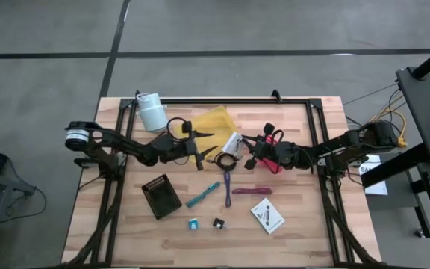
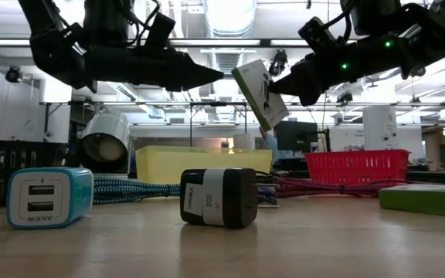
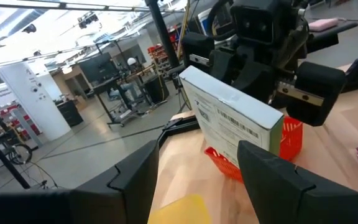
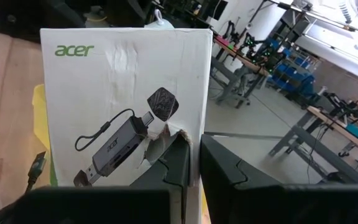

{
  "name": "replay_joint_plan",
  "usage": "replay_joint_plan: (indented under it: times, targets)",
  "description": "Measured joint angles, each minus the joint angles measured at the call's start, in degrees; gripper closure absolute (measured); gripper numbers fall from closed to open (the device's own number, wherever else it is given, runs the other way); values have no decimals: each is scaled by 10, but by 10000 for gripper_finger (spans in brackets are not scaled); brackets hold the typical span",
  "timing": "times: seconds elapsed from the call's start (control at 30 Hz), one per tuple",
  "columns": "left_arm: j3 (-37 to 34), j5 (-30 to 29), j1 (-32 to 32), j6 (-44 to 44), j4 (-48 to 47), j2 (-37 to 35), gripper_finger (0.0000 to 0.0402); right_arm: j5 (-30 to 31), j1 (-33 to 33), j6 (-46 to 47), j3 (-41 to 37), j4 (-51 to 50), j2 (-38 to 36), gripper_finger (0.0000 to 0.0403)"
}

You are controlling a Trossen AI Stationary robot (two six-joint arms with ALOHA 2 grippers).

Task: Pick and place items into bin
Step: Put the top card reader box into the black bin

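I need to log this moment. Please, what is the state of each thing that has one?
right gripper: shut on the white box, raised
white box: held in the air, tilted
left gripper: open, empty, facing the box
second white box: lying flat on the table
yellow bin: on the table

There are two white boxes with print: one box [image 1: 232, 142] is up in the air at the middle of the table, the other box [image 1: 267, 216] lies flat near the front edge. There are two small cubes, one blue cube [image 1: 192, 223] and one black cube [image 1: 219, 223]. There are two bins, a yellow bin [image 1: 213, 122] and a red basket [image 1: 273, 153]. I count one teal cable [image 1: 202, 194], one purple cable [image 1: 228, 187], one magenta cable [image 1: 251, 191], one black tray [image 1: 161, 196] and one white bucket [image 1: 151, 110]. There are two robot arms
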Motion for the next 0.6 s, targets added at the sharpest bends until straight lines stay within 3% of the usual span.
replay_joint_plan:
  times: [0.4, 0.6]
  targets:
    - [0, 5, 1, -39, 0, 0, 198, 74, 0, 3, 0, 8, 0, 381]
    - [10, 16, 1, -136, 0, 0, 198, 75, 0, 21, 0, 30, 0, 381]
